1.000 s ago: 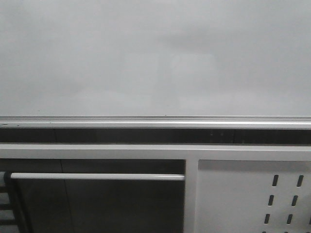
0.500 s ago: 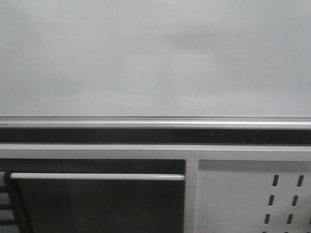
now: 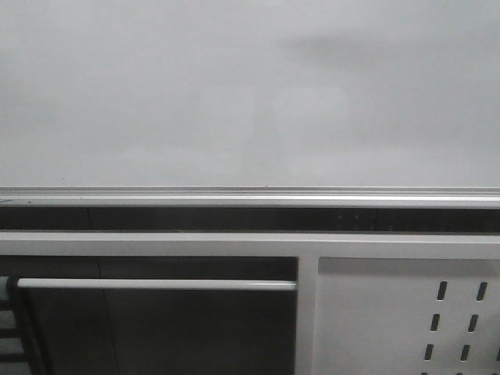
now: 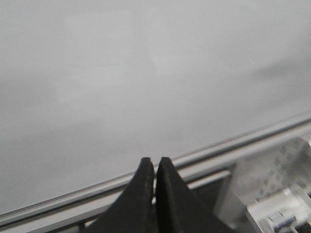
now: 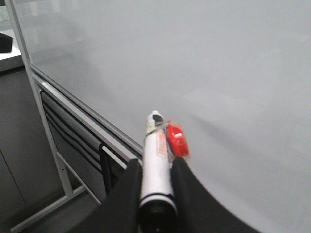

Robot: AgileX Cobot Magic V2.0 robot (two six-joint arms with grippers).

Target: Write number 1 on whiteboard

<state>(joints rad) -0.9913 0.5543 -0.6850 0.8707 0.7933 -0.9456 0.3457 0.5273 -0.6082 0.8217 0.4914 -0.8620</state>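
My left gripper (image 4: pixel 154 167): black jaws pressed together, tips meeting, nothing between them; aimed at whiteboard (image 4: pixel 146 87) just above silver rail (image 4: pixel 218 148). Whiteboard fills upper front view, blank, no stroke visible on it; perforated panel (image 3: pixel 406 312) below at right. My right gripper (image 5: pixel 154 174): jaws clamped on white marker pen (image 5: pixel 155 165), tip toward board, not touching that I can tell. Red piece (image 5: pixel 176 141) beside pen, blurred.

The marker (image 5: pixel 156 165) barrel's lower end hides between the right fingers (image 5: pixel 127 194) — its red cap (image 5: pixel 176 141) is blurred.
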